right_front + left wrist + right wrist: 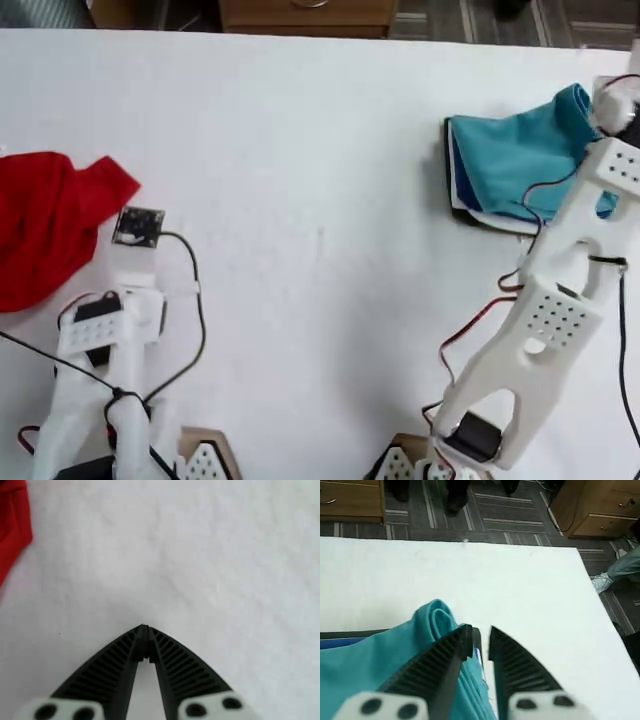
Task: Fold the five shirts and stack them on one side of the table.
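The red shirt [45,225] is cut off by the high view's left edge. The teal shirt [515,160] covers the stack [455,185] under it, so the number of shirts there cannot be told. The right arm [545,320] hides the teal shirt's right end.

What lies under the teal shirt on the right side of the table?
Edges of a blue layer, a white layer and a dark layer stick out beneath the teal shirt; the rest is covered.

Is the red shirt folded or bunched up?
Bunched up. The red shirt lies as a rumpled heap with uneven edges, one flap sticking out, apart from the stack.
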